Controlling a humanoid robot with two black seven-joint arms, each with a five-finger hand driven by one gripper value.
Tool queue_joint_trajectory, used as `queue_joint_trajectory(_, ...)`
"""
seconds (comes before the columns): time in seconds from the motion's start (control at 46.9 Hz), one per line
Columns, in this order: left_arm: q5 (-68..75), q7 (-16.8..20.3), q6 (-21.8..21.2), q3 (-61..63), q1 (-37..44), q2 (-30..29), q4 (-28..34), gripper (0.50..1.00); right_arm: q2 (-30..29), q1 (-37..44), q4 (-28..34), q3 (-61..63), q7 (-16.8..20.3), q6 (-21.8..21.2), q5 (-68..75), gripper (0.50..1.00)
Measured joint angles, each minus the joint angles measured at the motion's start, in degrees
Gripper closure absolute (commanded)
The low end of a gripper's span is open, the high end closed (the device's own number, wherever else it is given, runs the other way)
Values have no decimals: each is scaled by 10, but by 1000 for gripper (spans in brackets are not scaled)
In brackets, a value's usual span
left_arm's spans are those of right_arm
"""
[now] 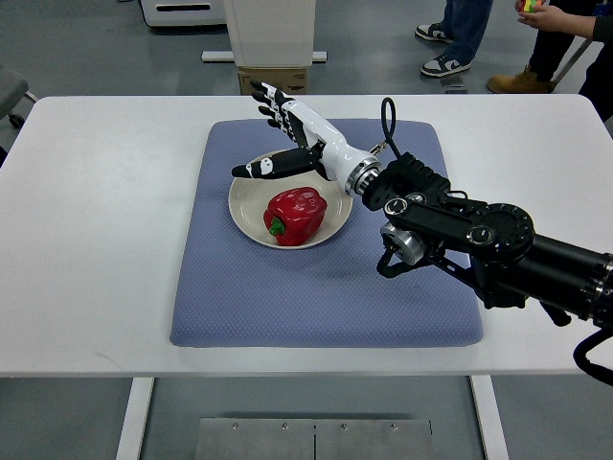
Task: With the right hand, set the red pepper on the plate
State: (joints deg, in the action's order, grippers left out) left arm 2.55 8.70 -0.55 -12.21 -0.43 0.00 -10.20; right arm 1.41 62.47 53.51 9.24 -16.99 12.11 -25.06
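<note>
White surface (115,240) with a blue mat (316,297); the red pepper (296,215) sits on the plate (245,203). Right hand (287,139) hangs just behind the plate, fingers (270,105) spread, gripping nothing. The best exit looks like straight up and back, clear of the pepper.

A white bench (86,240) with rounded corners fills most of the view, standing on white legs (134,417) over a grey, smooth floor (77,48). A metal floor plate (314,439) lies beneath its near edge. Beyond the far edge stands a white column (270,29) with a cardboard box (273,77) at its base. At upper right, people's legs and shoes (445,65) show, one pair of tan boots (520,81). Light is even and soft.
</note>
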Motion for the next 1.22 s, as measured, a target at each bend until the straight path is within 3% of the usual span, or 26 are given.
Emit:
queue_joint_trajectory(0.235,0,0,0,0,0,0,0,500,5,-48,1,46,-1,-23,11,500)
queue_joint_trajectory(0.491,0,0,0,0,0,0,0,500,5,-90,-4,167,-1,-136,145,500)
queue_joint_trajectory(0.704,0,0,0,0,0,0,0,500,5,-111,-15,253,6,-163,225,500)
queue_joint_trajectory(0.982,0,0,0,0,0,0,0,500,34,-135,-88,291,14,-179,279,500)
queue_joint_trajectory(1.216,0,0,0,0,0,0,0,500,94,-139,-215,292,11,-207,279,500)
